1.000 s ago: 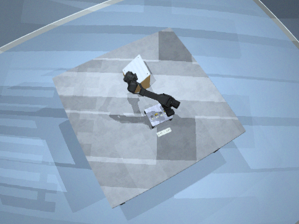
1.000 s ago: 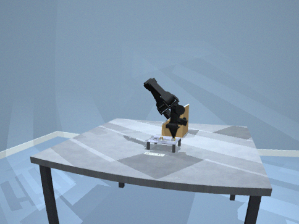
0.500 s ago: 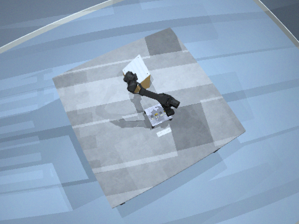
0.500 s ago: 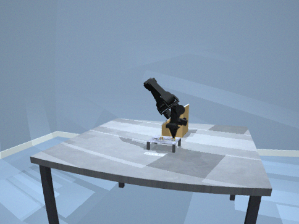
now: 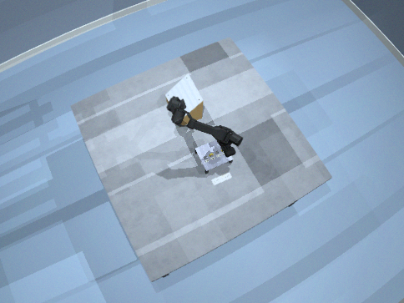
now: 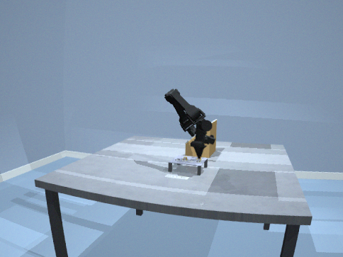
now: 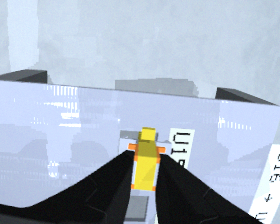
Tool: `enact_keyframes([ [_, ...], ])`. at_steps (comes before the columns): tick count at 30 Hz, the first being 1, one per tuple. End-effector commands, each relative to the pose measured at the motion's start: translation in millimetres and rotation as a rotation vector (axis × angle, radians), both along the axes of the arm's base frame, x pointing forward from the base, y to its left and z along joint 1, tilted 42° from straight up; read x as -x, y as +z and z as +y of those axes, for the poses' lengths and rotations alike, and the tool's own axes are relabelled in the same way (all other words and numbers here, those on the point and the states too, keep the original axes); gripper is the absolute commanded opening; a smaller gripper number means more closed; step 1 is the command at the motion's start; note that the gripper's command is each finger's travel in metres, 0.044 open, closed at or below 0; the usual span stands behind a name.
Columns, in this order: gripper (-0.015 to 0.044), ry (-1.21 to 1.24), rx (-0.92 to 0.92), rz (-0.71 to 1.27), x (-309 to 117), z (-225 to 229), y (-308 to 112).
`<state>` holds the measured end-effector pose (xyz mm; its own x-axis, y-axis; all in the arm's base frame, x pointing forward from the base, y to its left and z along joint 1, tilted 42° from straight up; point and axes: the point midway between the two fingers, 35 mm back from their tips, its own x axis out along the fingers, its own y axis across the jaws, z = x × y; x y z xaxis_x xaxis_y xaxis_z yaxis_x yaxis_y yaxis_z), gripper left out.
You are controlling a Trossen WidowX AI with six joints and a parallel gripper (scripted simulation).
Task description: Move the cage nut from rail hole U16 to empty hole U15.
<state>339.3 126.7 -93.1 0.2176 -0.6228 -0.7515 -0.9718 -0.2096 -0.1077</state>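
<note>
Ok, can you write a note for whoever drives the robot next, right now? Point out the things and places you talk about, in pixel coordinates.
Gripper [image 5: 222, 149] [image 6: 199, 158] [image 7: 145, 161]: shut on a yellow cage nut with orange edges [image 7: 145, 167].
Where: the nut is over the rail plate [image 5: 204, 149] [image 6: 188, 162] [image 7: 95, 115], beside a label [image 7: 181, 140] starting "U1"; its last digit is unclear.
Done: the nut is gripped. Whether it is clipped in, or its wings are open underneath, can't be seen.
Left: check it sits square in U15, let go, move away, leave the other nut alone.
</note>
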Motion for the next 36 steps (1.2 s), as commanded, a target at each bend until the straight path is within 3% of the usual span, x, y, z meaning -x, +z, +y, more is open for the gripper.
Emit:
enact_keyframes([
  [1, 0.0027, 0.009, 0.003, -0.008, -0.3, -0.3, 1.2],
  [36, 0.0027, 0.029, 0.0, -0.031, 0.9, -1.1, 0.5],
])
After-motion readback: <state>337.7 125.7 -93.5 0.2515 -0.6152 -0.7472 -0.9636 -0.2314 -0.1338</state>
